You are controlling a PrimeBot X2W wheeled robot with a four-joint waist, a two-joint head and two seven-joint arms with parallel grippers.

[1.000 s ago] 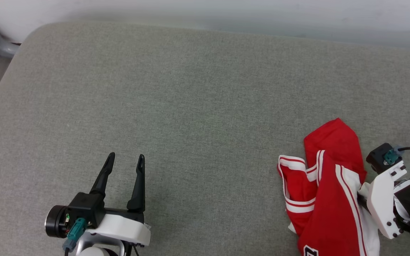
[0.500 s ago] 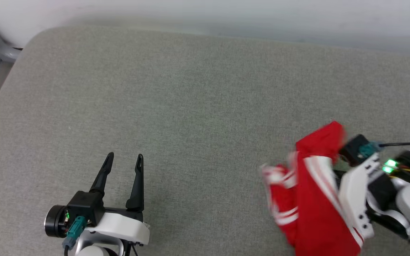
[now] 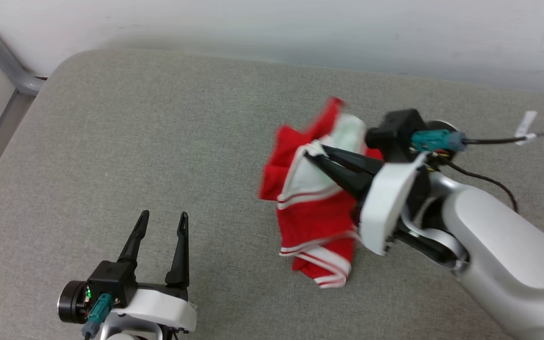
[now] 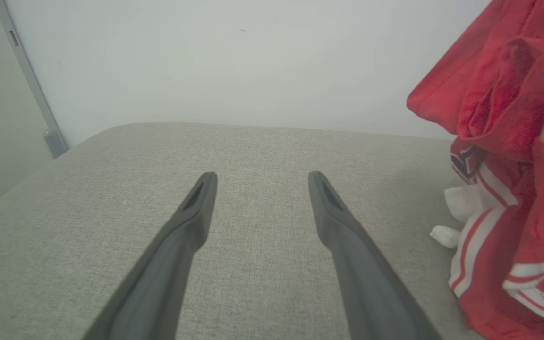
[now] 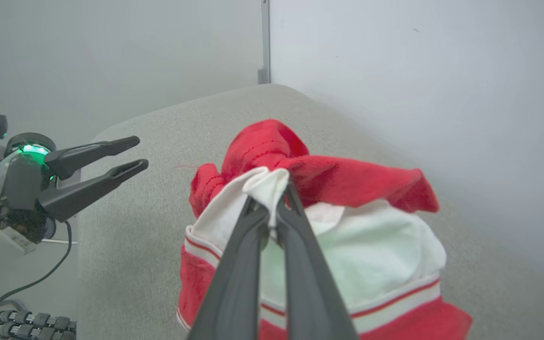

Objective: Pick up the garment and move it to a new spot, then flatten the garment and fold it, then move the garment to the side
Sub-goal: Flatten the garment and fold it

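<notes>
The garment is a red jersey with white sleeves and red-white striped trim. It hangs bunched from my right gripper, which is shut on a white fold at its top. In the right wrist view the two fingers pinch that fold of the garment between their tips. The lower hem trails down to the grey cushion. My left gripper rests open and empty at the lower left, well apart from the shirt. In the left wrist view, that left gripper is spread wide, with the garment hanging at the right edge.
A white wall runs along the cushion's far edge. A grey metal frame stands at the far left corner. A black cable leads off my right wrist. Wide bare cushion lies between the two grippers.
My right gripper has lifted the garment from the lower right and carried it left and farther away, toward the middle. The head camera has shifted too. The left gripper has stayed put.
</notes>
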